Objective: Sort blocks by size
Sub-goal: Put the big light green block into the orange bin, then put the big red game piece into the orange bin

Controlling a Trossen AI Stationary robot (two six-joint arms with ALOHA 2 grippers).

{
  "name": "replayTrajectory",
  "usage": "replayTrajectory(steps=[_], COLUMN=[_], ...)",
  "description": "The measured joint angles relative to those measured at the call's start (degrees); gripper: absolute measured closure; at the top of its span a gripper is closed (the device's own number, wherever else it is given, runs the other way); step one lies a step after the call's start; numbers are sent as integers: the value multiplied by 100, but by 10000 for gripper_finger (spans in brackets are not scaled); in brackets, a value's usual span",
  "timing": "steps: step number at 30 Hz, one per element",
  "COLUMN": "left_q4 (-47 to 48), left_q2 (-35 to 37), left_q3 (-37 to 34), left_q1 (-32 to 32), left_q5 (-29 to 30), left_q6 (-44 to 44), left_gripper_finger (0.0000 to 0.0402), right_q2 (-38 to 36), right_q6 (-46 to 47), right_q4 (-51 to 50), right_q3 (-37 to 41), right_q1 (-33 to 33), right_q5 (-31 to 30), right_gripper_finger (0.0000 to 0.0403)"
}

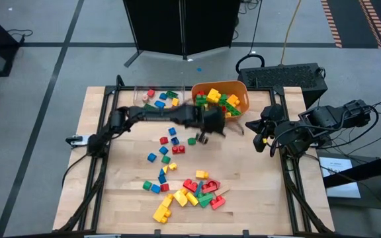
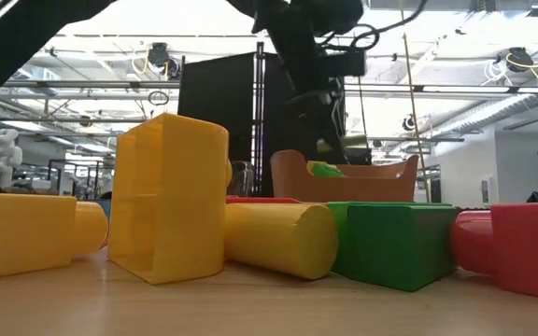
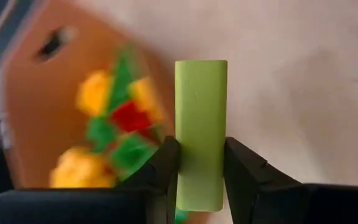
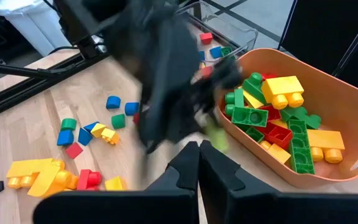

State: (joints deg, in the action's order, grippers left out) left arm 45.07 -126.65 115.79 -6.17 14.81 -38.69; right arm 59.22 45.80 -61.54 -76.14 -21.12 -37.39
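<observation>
Lime-green plastic, a long smooth rectangular block (image 3: 201,134), sits clamped between the two dark fingers of our left gripper (image 3: 201,171), which pinch it across its narrow width near one end. We judge this grip deliberate: holding the short dimension leaves most of the length free, so the piece can be lowered among others without the fingers fouling.

The block's long axis runs straight out ahead of the fingers, its free end pointing away from the wrist. In the overhead view we hold the left gripper (image 1: 207,125) just beside the orange oval plastic tub (image 1: 241,88), on the side facing the open wooden table, and above the board. Since the tub already carries the longer studded bricks, we take it as the place for large pieces, and this block looks bound for it.

Small cubes and bricks (image 1: 165,153) lie scattered well away from the tub, toward the table's near edge.

Our right gripper (image 4: 199,163) waits beyond the tub's other side, jaws pressed together on nothing.
</observation>
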Motion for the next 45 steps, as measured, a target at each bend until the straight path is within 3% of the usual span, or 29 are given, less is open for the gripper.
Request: replayTrajectory(steps=[5, 14, 20, 24, 28, 32, 35, 39, 45], left_q4=[-481, -1291, -1043, -934, 379, 2299, 3241, 3420, 3309], left_q2=[13, 15, 15, 15, 23, 36, 26, 228, 896], left_q3=[288, 297, 297, 297, 573, 624, 620, 607, 614], left_q1=[-688, -1567, -1564, -1360, -1108, -868, -597, -274, 28], left_q5=[236, 100, -760, -757, -429, -1936, -2364, -2044, -562], left_q6=[575, 1923, 1908, 1623, 2028, 2415, 2549, 2769, 3176], left_gripper_finger=[315, 301, 210, 142, 107, 104, 103, 103, 103], right_q2=[0, 0, 0, 0, 0, 0, -1, -2, -2], right_q6=[0, -62, -177, -209, -205, -168, -163, -153, -151], right_q4=[-6, -115, -114, -114, -162, -195, -201, -207, -334], right_q3=[0, 0, 0, 0, 0, 0, 0, 0, -2], right_q1=[0, 1, 1, 2, 1, 0, 1, 2, 0], right_q5=[1, -3, -44, -181, -185, -183, -183, -166, -148], right_gripper_finger=[399, 399, 399, 399, 399, 399, 399, 399, 399])
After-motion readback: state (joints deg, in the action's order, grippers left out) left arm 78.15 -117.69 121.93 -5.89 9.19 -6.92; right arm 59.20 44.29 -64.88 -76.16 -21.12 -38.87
